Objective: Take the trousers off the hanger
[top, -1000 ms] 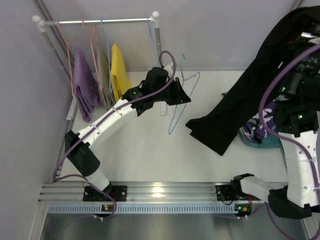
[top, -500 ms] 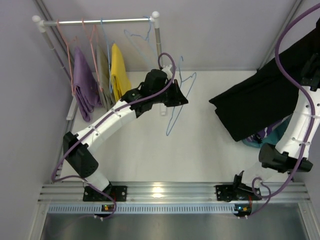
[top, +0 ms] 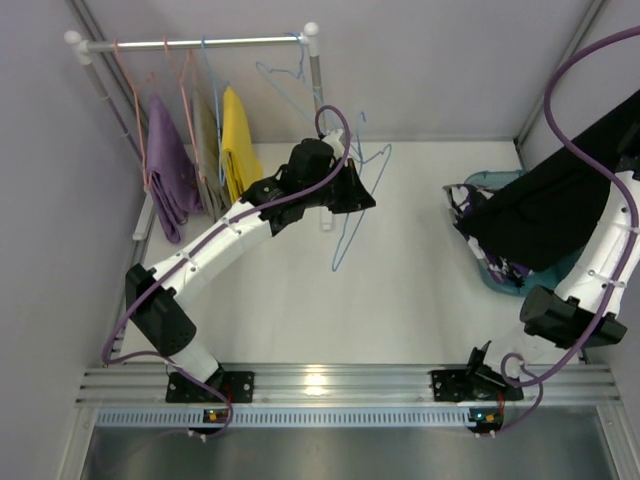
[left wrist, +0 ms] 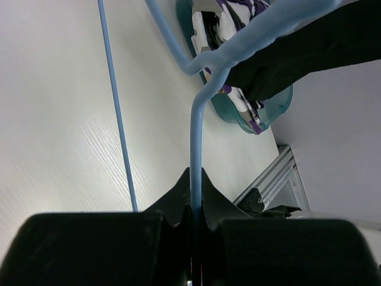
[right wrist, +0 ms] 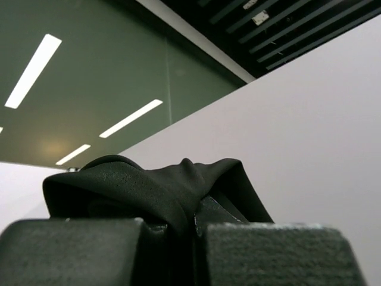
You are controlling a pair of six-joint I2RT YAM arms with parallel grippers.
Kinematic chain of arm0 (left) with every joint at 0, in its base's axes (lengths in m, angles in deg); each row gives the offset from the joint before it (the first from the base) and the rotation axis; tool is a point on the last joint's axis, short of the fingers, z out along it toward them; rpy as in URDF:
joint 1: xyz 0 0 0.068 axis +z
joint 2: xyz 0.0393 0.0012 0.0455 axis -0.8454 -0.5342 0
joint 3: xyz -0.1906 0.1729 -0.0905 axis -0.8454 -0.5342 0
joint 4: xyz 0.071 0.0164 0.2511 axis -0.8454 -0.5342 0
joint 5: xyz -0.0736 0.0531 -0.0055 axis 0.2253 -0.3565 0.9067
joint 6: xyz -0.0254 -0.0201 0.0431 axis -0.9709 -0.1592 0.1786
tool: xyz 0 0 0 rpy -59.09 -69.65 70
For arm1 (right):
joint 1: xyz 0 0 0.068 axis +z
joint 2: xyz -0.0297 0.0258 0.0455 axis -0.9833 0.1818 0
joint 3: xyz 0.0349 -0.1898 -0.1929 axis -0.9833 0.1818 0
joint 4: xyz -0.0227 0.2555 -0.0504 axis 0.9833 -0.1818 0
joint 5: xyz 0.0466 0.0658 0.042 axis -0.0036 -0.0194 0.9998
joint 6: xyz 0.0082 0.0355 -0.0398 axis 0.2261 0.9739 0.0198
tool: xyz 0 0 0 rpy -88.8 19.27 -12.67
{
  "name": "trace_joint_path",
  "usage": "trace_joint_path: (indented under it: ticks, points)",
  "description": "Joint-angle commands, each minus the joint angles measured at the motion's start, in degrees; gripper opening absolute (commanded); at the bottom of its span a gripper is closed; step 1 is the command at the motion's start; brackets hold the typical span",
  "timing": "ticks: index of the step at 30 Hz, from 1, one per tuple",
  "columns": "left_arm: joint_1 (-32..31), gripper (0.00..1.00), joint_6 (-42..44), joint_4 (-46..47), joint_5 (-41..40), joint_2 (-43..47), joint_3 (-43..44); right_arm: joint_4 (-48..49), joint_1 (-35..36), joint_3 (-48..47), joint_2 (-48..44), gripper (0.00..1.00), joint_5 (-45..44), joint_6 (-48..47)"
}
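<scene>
— Top external, far left: what hangs there?
— A rail [top: 200, 42] with a lilac garment [top: 168, 170] and a yellow garment [top: 238, 145] on hangers.
— And mid-table [top: 300, 300]?
— The left pincer [left wrist: 194, 196] is pressed together on the wire of a blue hanger [left wrist: 195, 137], which dangles bare above the table.
— Where are the trousers?
— Right side. The camouflage trousers [top: 463, 200] lie bunched in a teal basket [top: 500, 275]. The black trousers [top: 560, 200] hang in the air above it, their lower end draped over the basket, well apart from the blue hanger.
— What holds them up?
— The right pincer [right wrist: 193, 223]. The right wrist view shows it pinching a fold of the black cloth between its fingers, raised high and pointing upward.
</scene>
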Motion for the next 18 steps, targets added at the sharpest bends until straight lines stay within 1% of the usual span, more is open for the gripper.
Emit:
trace_joint_path:
  ticks: [1, 2, 3, 6, 12, 14, 18]
  points:
    - [0.0, 0.0, 0.6, 1.9, -0.3, 0.9, 1.5, 7.3, -1.0, 9.5, -3.7, 0.0, 6.4, 1.6]
    - [0.0, 0.0, 0.5, 1.9, -0.1, 0.7, 1.6, 7.3, -1.0, 12.0, -5.6, 0.0, 9.1, 2.3]
    - [0.0, 0.0, 0.4, 1.9, -0.1, 0.6, 1.7, 6.9, -1.0, 16.5, -6.6, 0.0, 10.1, 3.0]
    - [0.0, 0.0, 0.8, 1.8, 0.0, 0.5, 1.4, 5.5, -0.9, 24.0, -9.6, 0.0, 15.8, 6.7]
    - [0.8, 0.0, 1.3, 1.1, 0.9, 0.7, 0.8, -0.5, -0.9, 33.2, -12.3, 0.0, 20.7, 12.5]
    - [1.5, 0.0, 1.4, 1.3, 1.0, 1.1, 0.2, -2.7, -0.7, 34.9, -12.7, 0.0, 22.6, 13.8]
    - [3.0, 0.0, 1.1, 1.0, 1.4, 1.4, -0.5, -6.5, -0.5, 38.7, -13.2, 0.0, 23.6, 19.6]
